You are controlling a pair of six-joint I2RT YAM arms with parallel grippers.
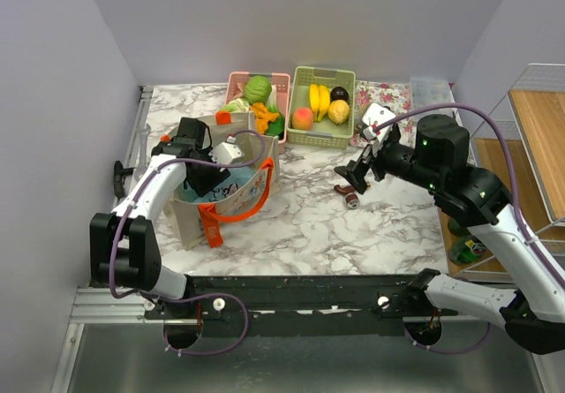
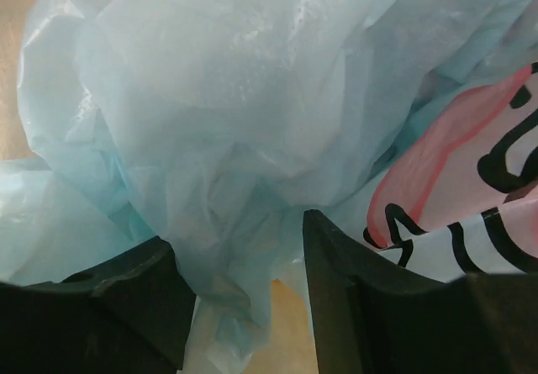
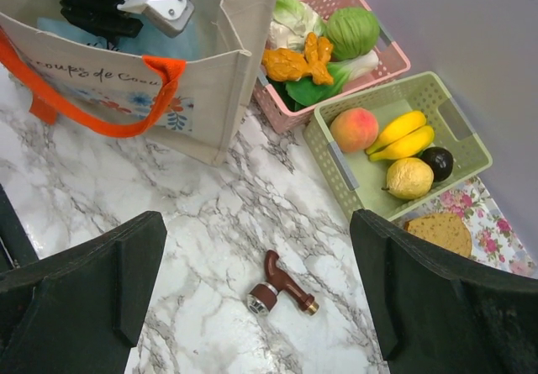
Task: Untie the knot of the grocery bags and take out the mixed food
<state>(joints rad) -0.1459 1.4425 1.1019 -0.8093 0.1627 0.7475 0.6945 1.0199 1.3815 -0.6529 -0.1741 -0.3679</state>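
Fingers (image 2: 126,307) on the left gripper (image 2: 239,256) are about half spread, with a fold of the thin, crinkly light blue plastic bag (image 2: 252,122) sitting right in the gap. They haven't got a pinch on it; the film is just draped between them.

The bit that matters: the bag is dead ahead of those fingers, bunched up and rising away from the tips. The fold in the gap runs roughly along the fingers' own length, so squeezing should catch it across its thin side. The knot itself can't be picked out in that crumple, as it's all wrinkles from the wrist view. A pink and white printed patch with black lines (image 2: 471,172) pokes in just to the right.

The bag is down inside the stiff beige canvas tote with orange handles (image 3: 202,105), and the left arm is bent over the rim with its wrist pointing down into the mouth. It's clearly the nearer arm.

The right gripper (image 3: 256,239) has its fingers spread wide with nothing between them. It hangs over the marble table (image 1: 300,225), well apart from the tote, above a small brown knob-like piece with a metal end (image 3: 282,288).

No food shows in the bag from here. My guess is he needs a firm pinch before any pulling.
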